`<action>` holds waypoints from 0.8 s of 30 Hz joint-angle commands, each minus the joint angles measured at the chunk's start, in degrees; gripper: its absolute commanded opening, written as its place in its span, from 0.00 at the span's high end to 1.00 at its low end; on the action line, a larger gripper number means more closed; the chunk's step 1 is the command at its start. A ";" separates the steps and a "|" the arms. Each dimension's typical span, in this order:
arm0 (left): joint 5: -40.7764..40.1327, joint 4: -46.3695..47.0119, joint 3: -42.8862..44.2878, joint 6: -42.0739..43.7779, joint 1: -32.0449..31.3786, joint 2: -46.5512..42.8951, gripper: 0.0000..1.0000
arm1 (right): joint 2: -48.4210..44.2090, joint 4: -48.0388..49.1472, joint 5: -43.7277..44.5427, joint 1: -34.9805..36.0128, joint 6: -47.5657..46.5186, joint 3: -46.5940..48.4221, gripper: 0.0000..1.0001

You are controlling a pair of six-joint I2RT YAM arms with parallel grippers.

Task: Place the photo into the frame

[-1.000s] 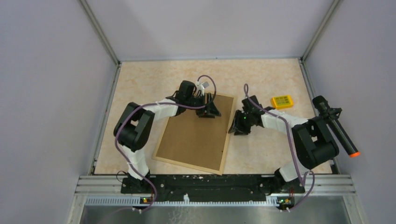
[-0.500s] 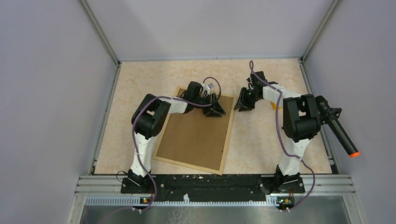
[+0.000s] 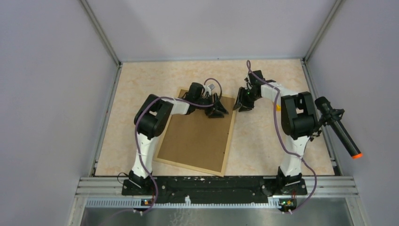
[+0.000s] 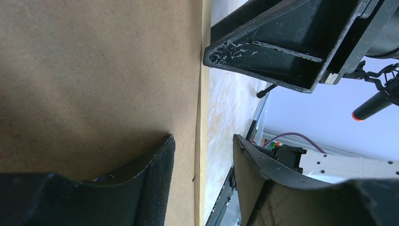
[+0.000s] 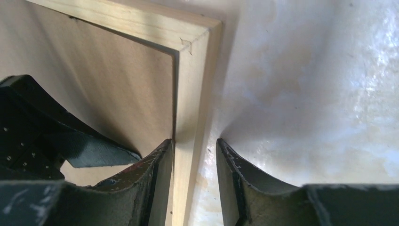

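Observation:
The frame [image 3: 197, 136] lies back up on the table, its brown board showing inside a light wood rail. The photo is hidden. My left gripper [image 3: 219, 112] is at the frame's far right corner. In the left wrist view it [image 4: 203, 137] stands open inside the rail [image 4: 203, 103], both fingers over the board [image 4: 94, 70]. My right gripper [image 3: 243, 104] meets the same corner from the right. Its jaws [image 5: 194, 140] stand open astride the wood rail [image 5: 195, 70], the left finger against the rail's inner edge, with a gap at the right finger.
A black rod with an orange tip [image 3: 339, 132] hangs at the right wall. Grey walls close the table on the left, back and right. The arms' base rail [image 3: 207, 183] runs along the near edge.
My right arm has swung from the middle of the frame's right edge up to its far right corner. The left gripper has slid a little right toward that corner. The frame has stayed put.

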 commanded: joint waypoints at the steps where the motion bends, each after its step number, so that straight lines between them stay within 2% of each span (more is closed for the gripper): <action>1: -7.36 -6.67 -1.29 2.21 0.40 2.10 0.44 | 2.61 -0.88 4.09 1.34 0.11 3.92 0.60; 5: -8.45 -9.45 -0.48 4.10 0.24 1.38 0.43 | 6.42 -5.28 11.13 2.42 -0.29 7.25 0.62; 9: -8.65 -14.38 2.14 8.18 0.14 -1.98 0.42 | 7.03 -6.99 20.10 4.88 -0.23 5.82 0.65; 12: -8.88 -19.87 3.59 11.62 -0.07 -7.10 0.37 | 7.40 -8.14 26.50 6.71 -0.17 4.11 0.66; 15: -10.29 -26.17 1.81 14.97 0.05 -14.67 0.33 | 8.63 -9.27 29.30 7.53 -0.69 3.16 0.66; 19: -13.92 -31.74 -9.81 14.80 0.23 -27.82 0.32 | 8.94 -7.91 28.55 7.76 -1.65 1.71 0.65; 24: -16.51 -34.68 -29.56 3.77 0.08 -45.38 0.31 | 6.08 -6.50 19.75 6.86 -4.67 4.89 0.62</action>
